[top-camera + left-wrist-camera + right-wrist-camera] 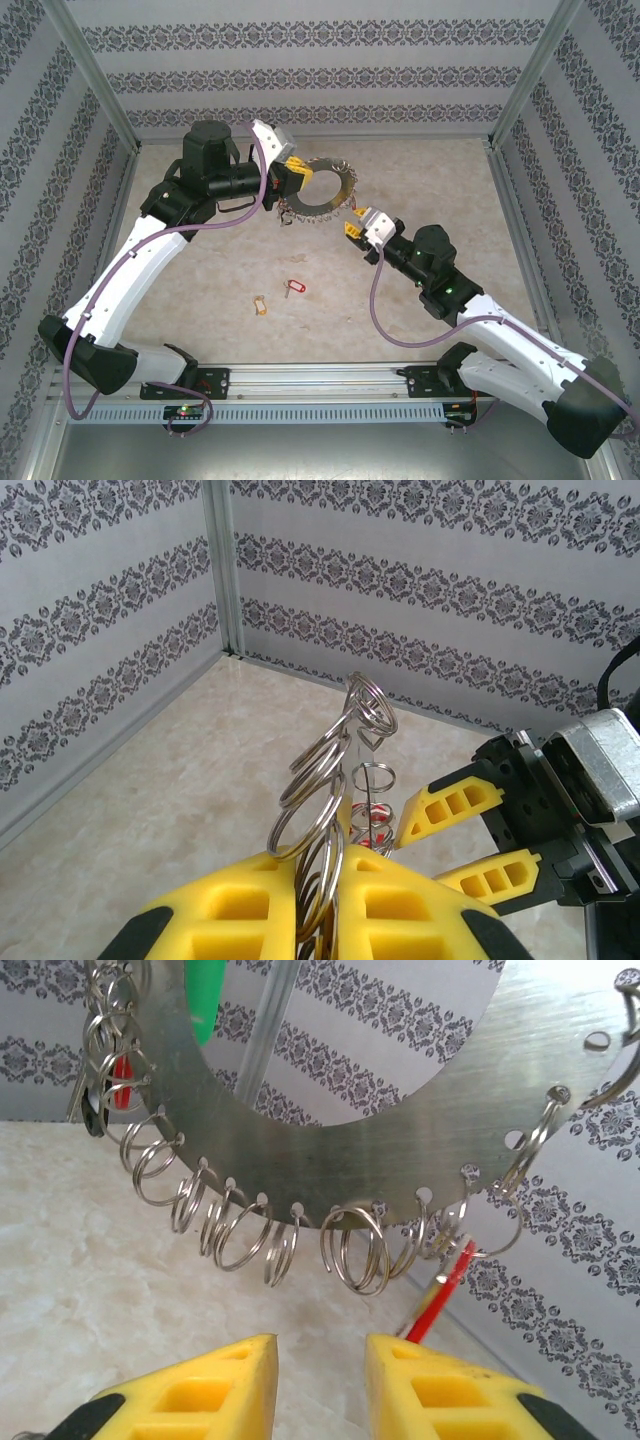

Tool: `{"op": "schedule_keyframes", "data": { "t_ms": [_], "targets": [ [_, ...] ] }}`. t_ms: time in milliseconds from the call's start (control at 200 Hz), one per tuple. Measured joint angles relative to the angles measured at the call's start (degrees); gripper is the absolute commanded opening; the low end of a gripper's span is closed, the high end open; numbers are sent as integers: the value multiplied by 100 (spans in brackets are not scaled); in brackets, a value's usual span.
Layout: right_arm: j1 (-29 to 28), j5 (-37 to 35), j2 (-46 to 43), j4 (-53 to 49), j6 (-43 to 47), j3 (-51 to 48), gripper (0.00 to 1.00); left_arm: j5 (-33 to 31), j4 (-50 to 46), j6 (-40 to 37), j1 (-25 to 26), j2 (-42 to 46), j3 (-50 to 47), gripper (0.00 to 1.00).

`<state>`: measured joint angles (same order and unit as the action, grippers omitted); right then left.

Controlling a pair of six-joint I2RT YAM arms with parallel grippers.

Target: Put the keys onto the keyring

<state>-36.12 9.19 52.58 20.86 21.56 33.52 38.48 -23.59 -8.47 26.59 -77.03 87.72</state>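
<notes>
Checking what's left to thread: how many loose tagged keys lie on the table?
2. The red-tagged key lies between the left arm and right arm; the tan-tagged key just left of it. Others may hide under either arm.

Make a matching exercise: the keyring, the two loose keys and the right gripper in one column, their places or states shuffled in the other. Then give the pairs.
1. keyring
2. red-tagged key
3. tan-tagged key
4. right gripper

A. on the table, the left one of the loose pair in the top view
B. open, holding nothing
C. clamped in the left gripper
D. on the table, the right one of the loose pair

Pairs: 1-C, 2-D, 3-A, 4-B
</notes>
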Motion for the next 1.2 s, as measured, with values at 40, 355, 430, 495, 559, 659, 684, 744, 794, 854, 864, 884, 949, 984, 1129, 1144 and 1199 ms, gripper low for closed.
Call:
{"op": "schedule_keyframes", "data": {
  "t_ms": [40, 355, 430, 495, 559, 659, 684, 744, 794, 854, 864, 884, 949, 984, 1129, 1144, 1199],
  "targets": [
    [-2, 9, 4, 33, -39, 0, 30, -15, 2, 81, -17, 0, 0, 0],
    [0, 208, -37, 306, -422, -153, 32, 358, 3082, 4057, -1390, -352, -1355, 0],
    [0, 225, -81, 308, -507, -177, 33, 358, 4039, 5228, -1537, -885, -1589, 0],
    [0, 227, -127, 308, -542, -181, 33, 356, 4570, 5932, -1530, -1255, -1735, 0],
    [0, 225, -173, 310, -581, -184, 33, 358, 4887, 6330, -1502, -1401, -1893, 0],
    [0, 223, -203, 328, -662, -205, 34, 422, 5394, 6603, -1421, -1386, -1963, 0],
    [0, 223, -195, 328, -686, -205, 34, 444, 5512, 6627, -1390, -1364, -1954, 0],
    [0, 223, -164, 363, -761, -205, 33, 501, 5775, 6684, -1327, -1292, -1937, 0],
    [0, 223, -111, 442, -815, -205, 32, 527, 5960, 6714, -1281, -1233, -1930, 0],
    [-2, 216, -31, 590, -861, -208, 31, 564, 6155, 6743, -1237, -1154, -1930, 0],
    [-2, 214, -15, 614, -868, -208, 31, 573, 6186, 6747, -1233, -1141, -1930, 0],
    [-4, 212, 11, 669, -887, -210, 30, 575, 6262, 6749, -1226, -1121, -1932, 0],
    [-17, 173, 98, 876, -931, -210, 27, 568, 6454, 6756, -1191, -1067, -1947, 0],
    [-42, 151, 142, 977, -935, -210, 26, 562, 6561, 6760, -1163, -1043, -1969, 0],
    [-247, 52, 323, 1305, -826, -205, 23, 481, 6891, 6773, -964, -999, -2153, 0],
    [-286, 42, 350, 1335, -776, -201, 22, 481, 6920, 6782, -944, -997, -2184, 0],
    [-400, -20, 428, 1427, -684, -179, 20, 448, 7040, 6815, -883, -997, -2308, 0]
  ]
}}
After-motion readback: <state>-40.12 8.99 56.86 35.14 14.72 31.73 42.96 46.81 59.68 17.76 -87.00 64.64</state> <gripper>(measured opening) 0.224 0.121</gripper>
